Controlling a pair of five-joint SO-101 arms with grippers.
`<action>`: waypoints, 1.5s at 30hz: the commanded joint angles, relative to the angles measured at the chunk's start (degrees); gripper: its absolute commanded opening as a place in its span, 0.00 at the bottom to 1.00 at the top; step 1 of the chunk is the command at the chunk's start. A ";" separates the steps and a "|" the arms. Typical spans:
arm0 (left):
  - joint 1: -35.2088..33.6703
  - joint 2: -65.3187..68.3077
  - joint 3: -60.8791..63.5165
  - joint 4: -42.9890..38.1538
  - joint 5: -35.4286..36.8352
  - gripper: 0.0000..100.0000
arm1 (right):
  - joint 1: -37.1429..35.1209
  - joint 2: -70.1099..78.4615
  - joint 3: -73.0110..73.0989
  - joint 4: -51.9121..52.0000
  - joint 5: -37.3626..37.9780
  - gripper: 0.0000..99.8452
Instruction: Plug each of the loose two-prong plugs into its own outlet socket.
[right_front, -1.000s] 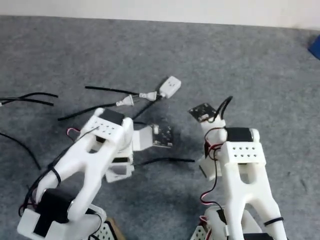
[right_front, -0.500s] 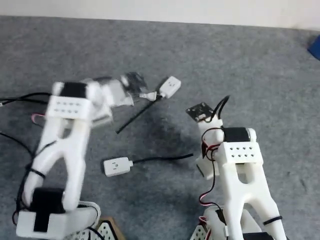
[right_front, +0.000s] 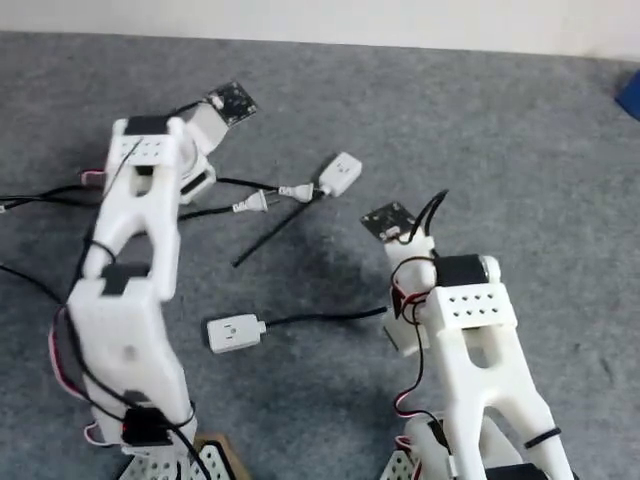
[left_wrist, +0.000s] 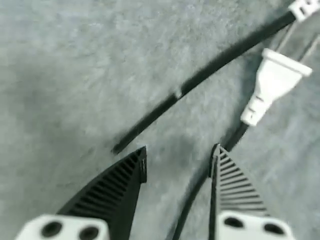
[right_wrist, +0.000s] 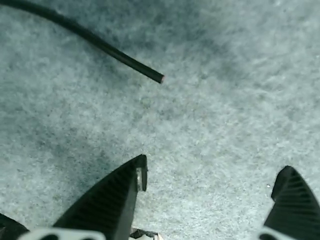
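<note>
A loose white two-prong plug (right_front: 252, 204) (left_wrist: 270, 85) lies on the grey carpet with its black cord trailing off. My left gripper (left_wrist: 178, 160) hovers open just short of it, over the black cords, with nothing between its fingers. A white outlet socket (right_front: 340, 173) lies farther back; a second white plug (right_front: 295, 190) sits against its face. Another white outlet socket (right_front: 236, 332) lies near the front, its black cord (right_front: 320, 320) ending at a cut tip (right_wrist: 160, 78). My right gripper (right_wrist: 212, 172) stands open and empty above the carpet close to that tip.
Several black cords (right_front: 60, 195) run off the left side of the carpet, and the back outlet socket's straight cord (right_front: 275, 235) lies in the middle. The left arm (right_front: 140, 230) stretches over the left side; the right arm (right_front: 465, 320) stands at the front right.
The left arm has swung away from the front outlet socket, to the back left, over the cords by the loose plug. The right arm has shifted slightly left.
</note>
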 joint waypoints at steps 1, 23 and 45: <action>3.21 10.42 -15.34 5.80 1.93 0.22 | -0.57 -0.66 1.45 -3.30 -0.79 0.38; 9.54 23.87 -54.11 35.34 6.59 0.22 | -0.66 -0.48 3.21 -4.70 -0.79 0.38; 13.14 23.96 -33.36 22.07 6.51 0.12 | -0.66 -0.75 3.30 -4.35 -0.79 0.38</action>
